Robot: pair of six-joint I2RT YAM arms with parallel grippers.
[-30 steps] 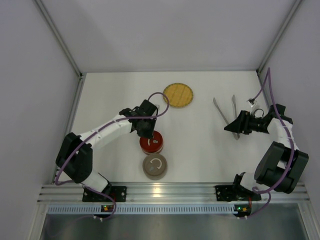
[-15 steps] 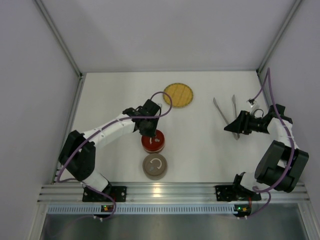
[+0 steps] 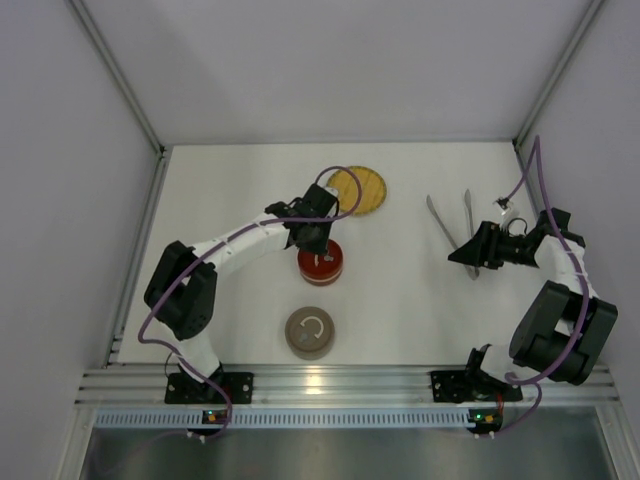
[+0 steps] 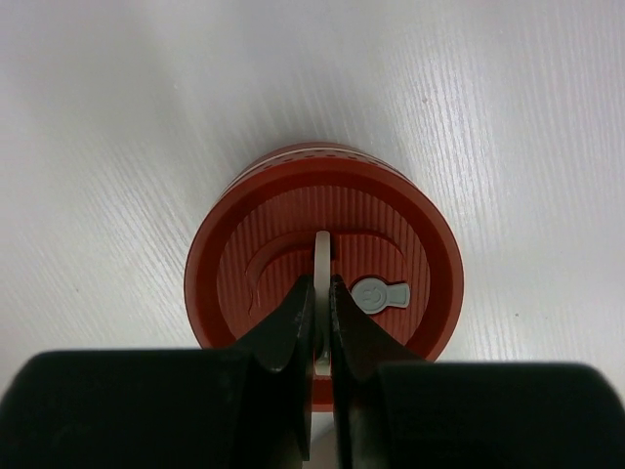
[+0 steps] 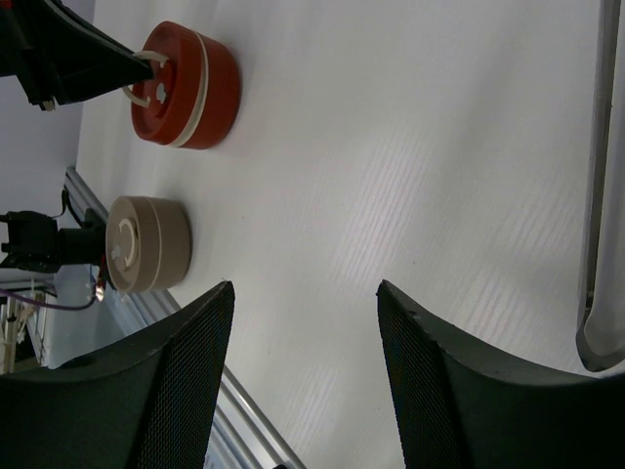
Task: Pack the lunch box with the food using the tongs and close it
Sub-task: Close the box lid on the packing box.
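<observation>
While the left gripper pinches the red lunch box handle near the woven plate, the right gripper stands parted and empty beside the tongs.

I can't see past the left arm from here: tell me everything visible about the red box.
The red box is a low, round, plastic-looking tub, upright, with a ribbed red lid on, a pale band round its side, a grey keyhole-shaped mark on top and a thin pale loop handle raised. It looks to sit on the white table, between the yellow plate and the beige box. The left tool is shut on the handle; nothing else touches it.
</observation>
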